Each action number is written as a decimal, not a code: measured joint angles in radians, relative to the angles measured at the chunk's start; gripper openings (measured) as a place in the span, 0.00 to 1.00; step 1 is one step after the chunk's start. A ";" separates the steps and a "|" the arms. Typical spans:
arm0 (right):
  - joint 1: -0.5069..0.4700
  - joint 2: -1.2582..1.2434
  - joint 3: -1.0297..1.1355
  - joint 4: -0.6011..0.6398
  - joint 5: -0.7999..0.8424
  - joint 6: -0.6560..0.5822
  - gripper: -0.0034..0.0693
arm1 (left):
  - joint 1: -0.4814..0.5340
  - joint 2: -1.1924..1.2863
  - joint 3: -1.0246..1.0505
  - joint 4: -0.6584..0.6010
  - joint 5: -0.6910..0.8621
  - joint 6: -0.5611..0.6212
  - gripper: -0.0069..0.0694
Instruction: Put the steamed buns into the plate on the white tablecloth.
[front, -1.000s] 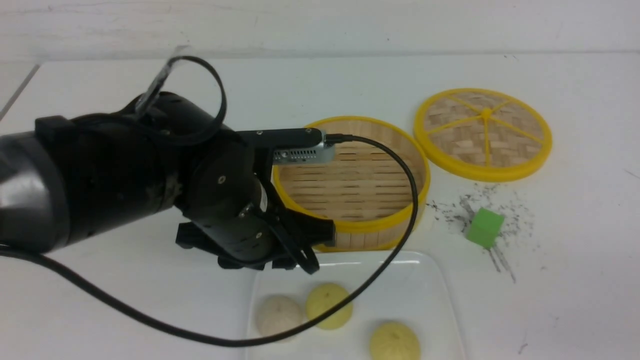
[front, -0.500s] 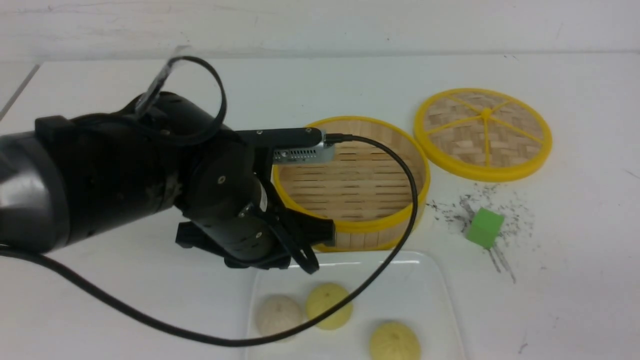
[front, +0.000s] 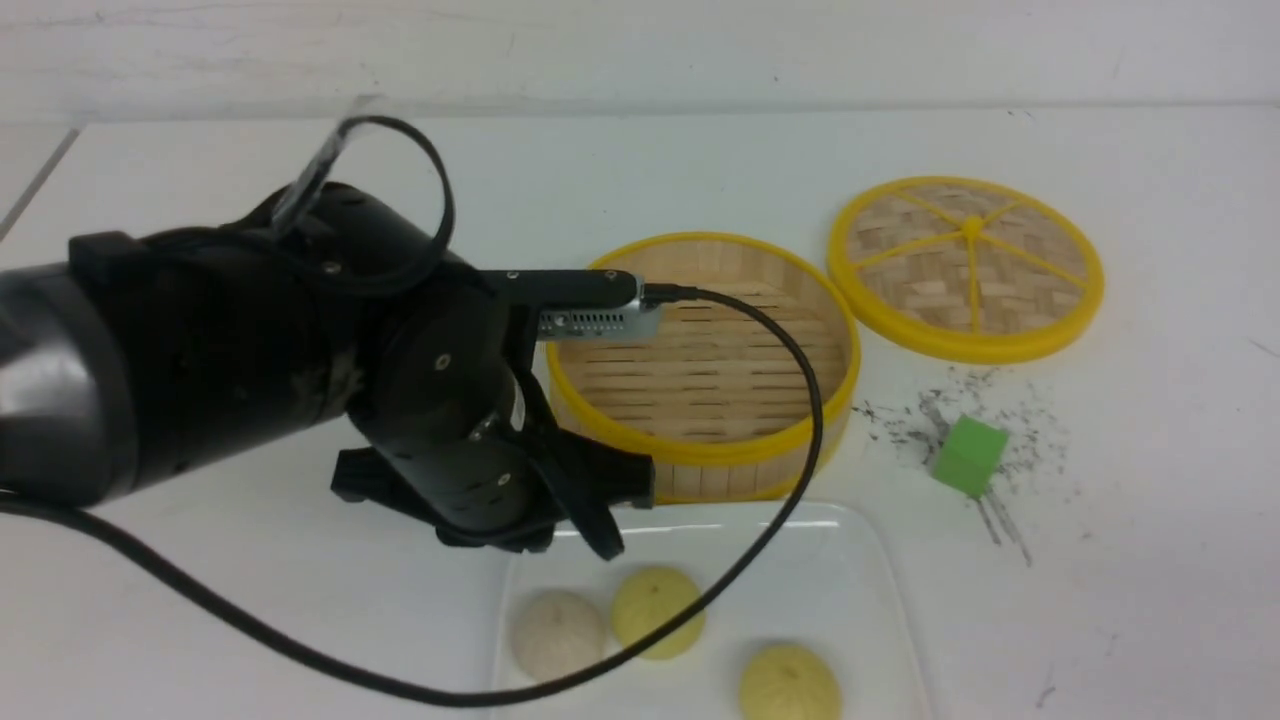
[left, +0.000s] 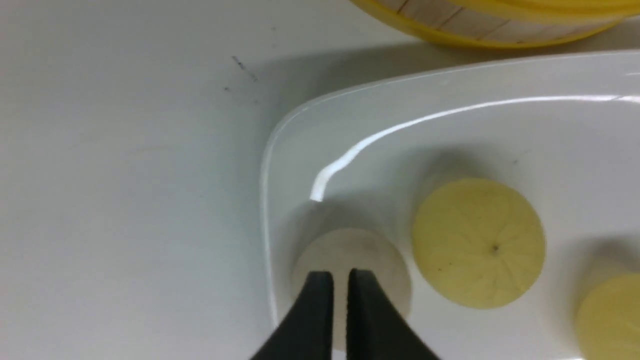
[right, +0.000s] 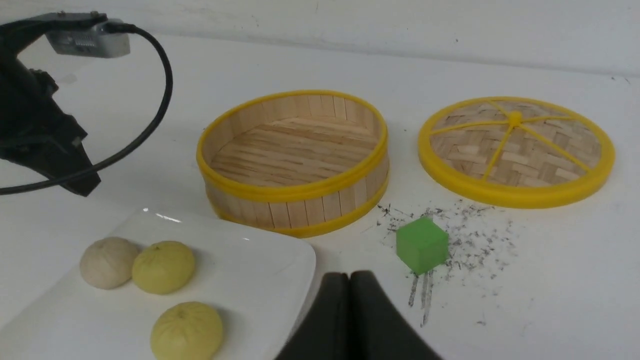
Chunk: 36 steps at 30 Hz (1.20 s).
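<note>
Steamed buns (front: 657, 610): three, all on plate (front: 830, 580), in its far part. Steamer (front: 720, 478), behind plate: empty. Left hand (left: 340, 275): the nearer one, above plate's far-left corner, off-white bun (left: 372, 255) directly beneath; fingers almost together, holding nothing. Right hand (right: 350, 276): closed, right of plate. Change: left arm has barely moved.

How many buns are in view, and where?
3, all on the plate: an off-white bun by its left edge, a yellow bun beside it, a second yellow bun nearer the robot. The steamer is empty.
</note>
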 joint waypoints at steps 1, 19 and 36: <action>-0.001 0.000 0.004 0.000 -0.001 0.000 0.04 | 0.000 -0.002 0.000 0.006 0.005 0.000 0.12; -0.365 -0.091 0.388 -0.105 -0.194 -0.001 0.05 | 0.000 -0.360 0.000 0.079 0.186 0.069 0.09; -0.368 -0.091 0.389 -0.105 -0.195 -0.001 0.07 | 0.000 -1.017 0.643 -0.166 -0.466 0.169 0.09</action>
